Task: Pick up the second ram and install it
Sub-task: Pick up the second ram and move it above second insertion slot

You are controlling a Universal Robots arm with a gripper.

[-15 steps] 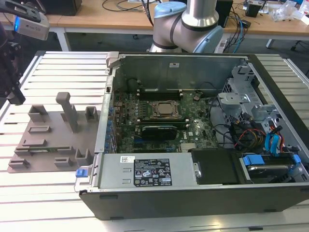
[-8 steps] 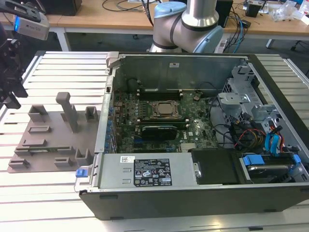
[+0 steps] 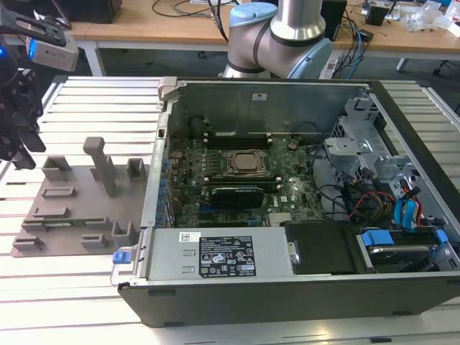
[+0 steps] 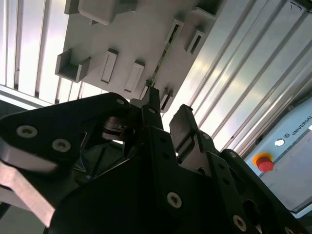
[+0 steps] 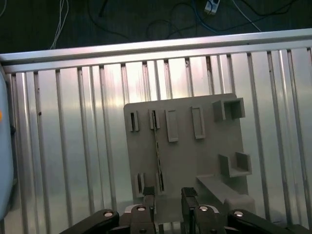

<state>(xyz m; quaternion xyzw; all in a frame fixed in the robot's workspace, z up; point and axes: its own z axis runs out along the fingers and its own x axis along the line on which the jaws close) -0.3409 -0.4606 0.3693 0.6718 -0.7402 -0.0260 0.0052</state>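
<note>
- The gripper (image 5: pixel 168 199) hangs over the grey fixture plate (image 5: pixel 195 158), fingers (image 5: pixel 148 204) spread apart with nothing between them.
- The second ram (image 5: pixel 157 151) stands on edge in the plate's slots, well below the fingertips and clear of them.
- The plate lies on the slatted desk (image 3: pixel 72 302), at the exterior view's left of the open computer case (image 3: pixel 287 291).

The second ram (image 5: pixel 157 151) lies on the fixture plate (image 5: pixel 185 161), at the exterior view's left of the computer case (image 3: pixel 287 298).
</note>
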